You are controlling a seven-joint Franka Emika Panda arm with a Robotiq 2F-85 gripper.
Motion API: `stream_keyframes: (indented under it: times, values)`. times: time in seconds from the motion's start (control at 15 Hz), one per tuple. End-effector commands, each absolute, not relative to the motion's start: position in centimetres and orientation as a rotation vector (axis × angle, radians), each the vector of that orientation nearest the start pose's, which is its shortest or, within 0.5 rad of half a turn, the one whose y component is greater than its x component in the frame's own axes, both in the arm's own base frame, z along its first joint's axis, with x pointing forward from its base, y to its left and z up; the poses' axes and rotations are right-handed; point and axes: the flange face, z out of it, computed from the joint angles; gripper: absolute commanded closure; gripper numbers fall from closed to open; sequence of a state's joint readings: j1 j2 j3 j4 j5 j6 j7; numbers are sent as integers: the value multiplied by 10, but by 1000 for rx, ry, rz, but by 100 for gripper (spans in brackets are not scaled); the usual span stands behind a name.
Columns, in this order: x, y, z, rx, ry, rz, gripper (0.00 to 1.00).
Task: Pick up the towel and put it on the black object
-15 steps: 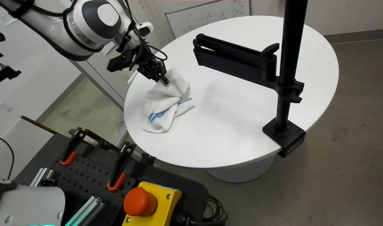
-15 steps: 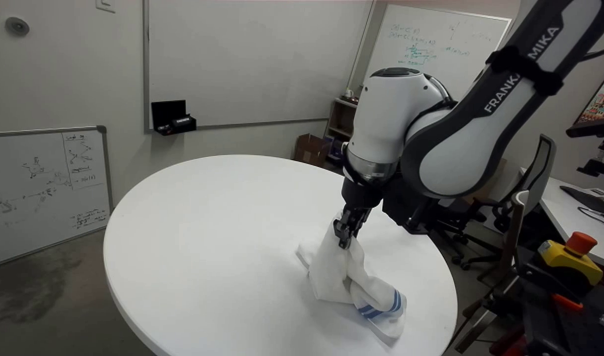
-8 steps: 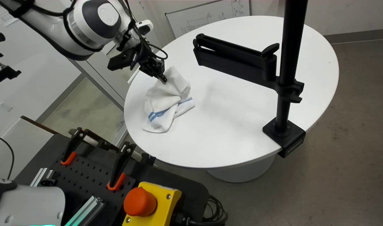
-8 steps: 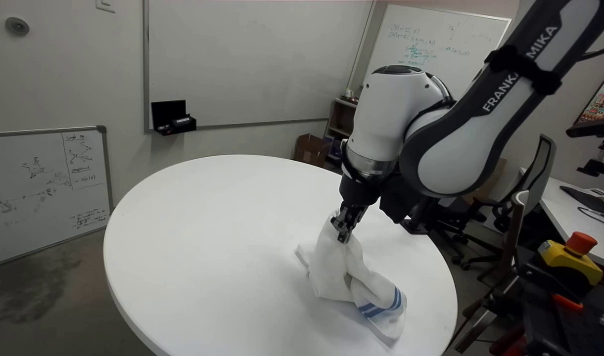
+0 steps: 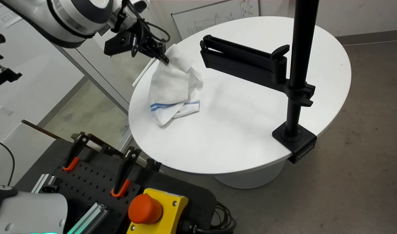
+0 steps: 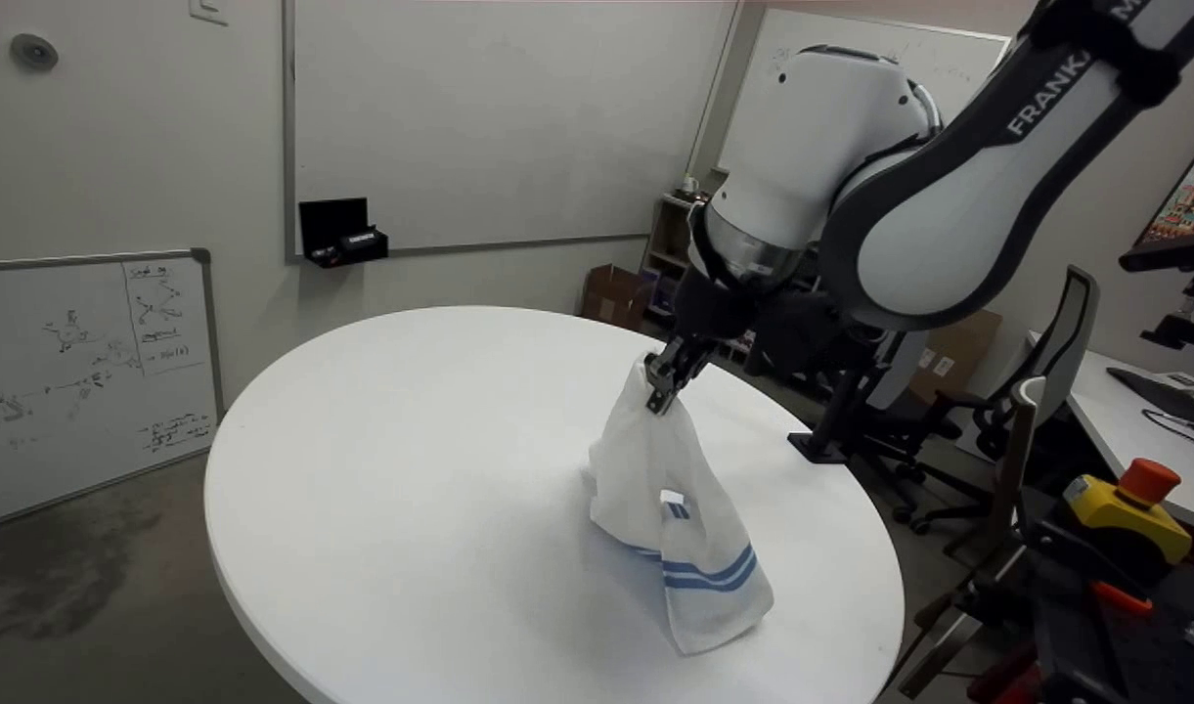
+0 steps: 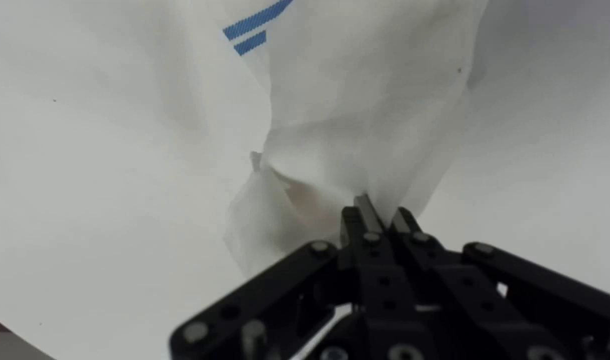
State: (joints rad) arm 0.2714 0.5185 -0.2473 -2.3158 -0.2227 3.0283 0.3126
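You see the table (image 5: 237,139) in both exterior views: looking steeply down, arm (image 5: 84,16) entering from ten o'clock; or flatter, toward the large whiteboard (image 6: 489,117). Your wrist view closely faces the towel (image 7: 369,75), claw (image 7: 383,207) at five o'clock.

The table (image 5: 237,136) is round and white, on a chunky pale pedestal (image 5: 250,179). Black object (image 5: 296,89) sits right at its edge, square base (image 5: 297,144) on the surface and poking past the rim, pole (image 5: 302,42) sticking up. Striped towel (image 5: 172,84) droops near another bit of edge, its bottom's touching the table.
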Motion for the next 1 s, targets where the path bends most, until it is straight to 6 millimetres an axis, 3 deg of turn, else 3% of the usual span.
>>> stream_keyframes:
  times: [0.0,0.47,0.93]
  values:
    - [518,16,190,-3192,31,-521,99]
    - [531,-7,257,-3136,123,-712,99]
    - [566,-37,297,-3101,279,-834,99]
